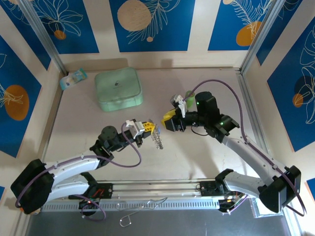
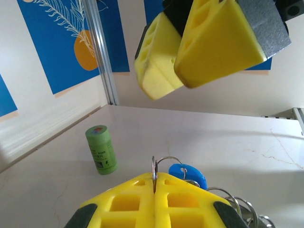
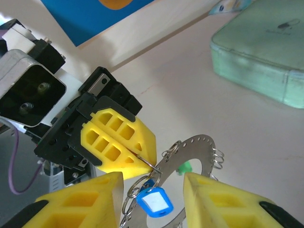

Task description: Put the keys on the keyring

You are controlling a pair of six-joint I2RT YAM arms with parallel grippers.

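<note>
Right wrist view showed the left gripper (image 3: 148, 160) clamped shut on the rim of the keyring (image 3: 194, 145), near the middle of the table (image 3: 199, 95). The blue key (image 3: 153, 202) dangled from the ring beside the pinch, and the green key (image 3: 185, 167) peeked out just behind the ring. The right gripper (image 3: 153, 183) hung over them, its fingers parted and gripping nothing.

Left pincer (image 2: 155, 183): 6 o'clock, clamped on keyring (image 2: 154, 166) edge.
Blue key (image 2: 190, 174): just behind.
Green cylinder (image 2: 100, 149): 8 o'clock, upright.
Right pincer (image 2: 173, 88): 12 o'clock.
</note>
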